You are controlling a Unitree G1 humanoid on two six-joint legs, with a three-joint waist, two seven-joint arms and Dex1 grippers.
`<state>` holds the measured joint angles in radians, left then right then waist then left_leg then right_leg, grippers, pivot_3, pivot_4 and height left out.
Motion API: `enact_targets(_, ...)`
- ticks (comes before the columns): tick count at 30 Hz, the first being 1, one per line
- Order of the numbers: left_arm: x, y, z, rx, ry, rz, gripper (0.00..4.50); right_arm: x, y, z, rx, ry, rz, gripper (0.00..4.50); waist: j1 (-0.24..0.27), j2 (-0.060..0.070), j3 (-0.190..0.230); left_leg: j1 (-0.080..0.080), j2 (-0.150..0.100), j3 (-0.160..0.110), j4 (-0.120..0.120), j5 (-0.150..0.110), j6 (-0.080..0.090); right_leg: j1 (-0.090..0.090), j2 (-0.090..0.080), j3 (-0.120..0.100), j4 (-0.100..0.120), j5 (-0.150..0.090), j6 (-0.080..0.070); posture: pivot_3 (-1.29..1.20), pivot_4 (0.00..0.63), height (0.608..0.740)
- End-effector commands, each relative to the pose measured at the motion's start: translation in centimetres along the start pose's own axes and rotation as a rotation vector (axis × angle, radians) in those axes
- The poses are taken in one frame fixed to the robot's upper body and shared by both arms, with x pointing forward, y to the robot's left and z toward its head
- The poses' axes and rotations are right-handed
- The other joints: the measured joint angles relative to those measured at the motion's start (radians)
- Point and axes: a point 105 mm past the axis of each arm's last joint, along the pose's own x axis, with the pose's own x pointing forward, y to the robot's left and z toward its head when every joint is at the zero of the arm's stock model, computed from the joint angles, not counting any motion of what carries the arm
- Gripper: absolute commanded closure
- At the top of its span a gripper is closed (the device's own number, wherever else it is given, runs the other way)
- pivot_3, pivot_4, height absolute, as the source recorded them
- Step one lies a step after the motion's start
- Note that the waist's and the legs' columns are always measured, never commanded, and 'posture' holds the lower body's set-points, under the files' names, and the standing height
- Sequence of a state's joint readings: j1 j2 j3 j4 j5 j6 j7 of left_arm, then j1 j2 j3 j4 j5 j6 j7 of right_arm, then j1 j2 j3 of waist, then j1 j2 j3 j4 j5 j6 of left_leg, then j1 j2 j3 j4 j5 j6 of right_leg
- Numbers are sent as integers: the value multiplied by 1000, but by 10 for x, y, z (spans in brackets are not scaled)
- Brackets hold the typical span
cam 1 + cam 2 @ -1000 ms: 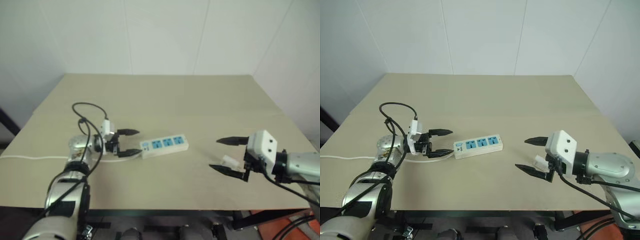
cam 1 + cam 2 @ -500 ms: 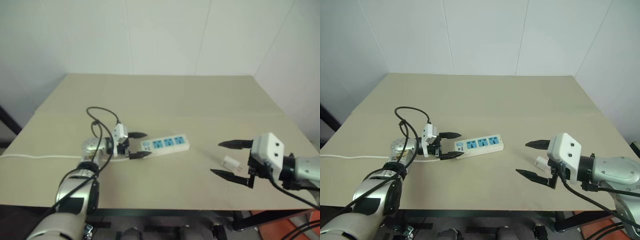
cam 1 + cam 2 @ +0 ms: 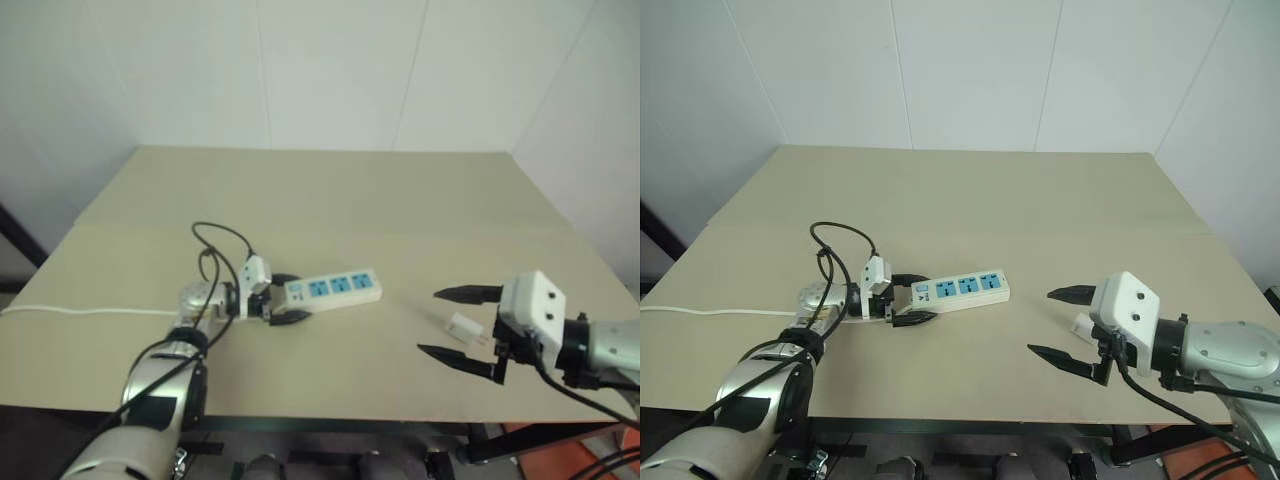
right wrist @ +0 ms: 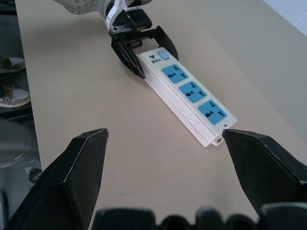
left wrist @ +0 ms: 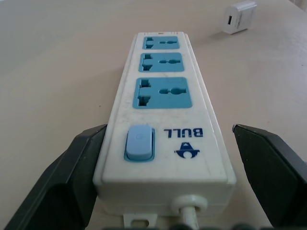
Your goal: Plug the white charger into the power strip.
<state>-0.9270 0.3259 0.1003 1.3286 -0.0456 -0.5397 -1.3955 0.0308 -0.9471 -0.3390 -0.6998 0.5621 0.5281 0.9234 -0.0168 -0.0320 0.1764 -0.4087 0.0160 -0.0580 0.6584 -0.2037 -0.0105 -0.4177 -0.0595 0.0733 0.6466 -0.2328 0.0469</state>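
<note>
The charger [image 3: 462, 327] lies on its side on the tabletop [image 3: 330, 200], right of the middle and toward the near edge. It rests well below the two black fingers of the right pincer [image 3: 460, 327], which stand wide apart; neither finger touches it. Both fingers hover above the tabletop, not down at its sides. In the left wrist view the charger [image 5: 240, 17] shows as a small white block beyond the far end of the strip, well apart from it.

The strip [image 3: 332, 288] lies flat to the left of the charger, near the middle of the tabletop, its three blue sockets facing up. Its switch end points left and its plain end points right toward the charger. The blue switch [image 5: 139, 143] sits beside the nearest socket, and a thin white cord [image 3: 90, 311] leaves that end and runs off to the left edge of the tabletop.

The left pincer [image 3: 283, 299] straddles the switch end, fingers spread. In its wrist view one finger [image 5: 72, 177] lies right against the side of the strip, whether touching I cannot tell, while the other [image 5: 273, 167] stands clear of the opposite side with bare tabletop between. The strip is not clamped.

A black cable [image 3: 222, 240] loops above the left wrist.
</note>
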Motion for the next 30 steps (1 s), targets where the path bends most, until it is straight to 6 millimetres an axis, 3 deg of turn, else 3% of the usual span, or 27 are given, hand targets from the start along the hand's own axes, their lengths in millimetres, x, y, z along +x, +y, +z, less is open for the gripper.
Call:
enact_targets(1, 1, 0, 6, -1, -49, 0, 42, 0, 1, 4, -35, -9, -21, 0, 0, 0, 0, 0, 0, 0, 0, 0, 0, 0, 0, 0, 0, 0, 0, 0, 150, 740)
enact_targets(9, 1, -7, -6, -25, -23, -4, 42, 0, -2, -1, -39, 4, -42, 0, -1, 0, 0, 1, 0, 0, 0, 0, 0, 1, 0, 0, 0, 0, 0, 0, 150, 740)
enact_targets(14, 0, -9, -12, -39, -33, 26, 1207, 1, -2, -1, -44, 2, -47, 0, -1, 0, 0, 3, 0, 0, 0, 0, 0, 3, 0, 0, 0, 0, 0, 0, 150, 740)
enact_targets(24, 2, -16, -10, -22, -51, -33, 1229, -1, -7, -1, -32, 36, -61, 0, -1, 0, 0, 9, 0, 0, 0, 0, 0, 11, 0, -1, -3, 0, 1, 0, 150, 740)
enact_targets(26, 3, -21, -8, -9, -38, -99, 1229, -3, -11, 0, 10, 81, -39, 0, -2, 0, 0, 9, 0, 0, 0, 0, 0, 11, 0, -1, -3, 0, 1, 0, 150, 740)
enact_targets(30, 6, -29, 1, 27, -55, -208, 1229, -10, -25, -6, 55, 363, -10, 0, -1, 1, 0, 9, 0, 0, 0, 0, 0, 11, -1, -1, -4, 0, 0, 0, 150, 740)
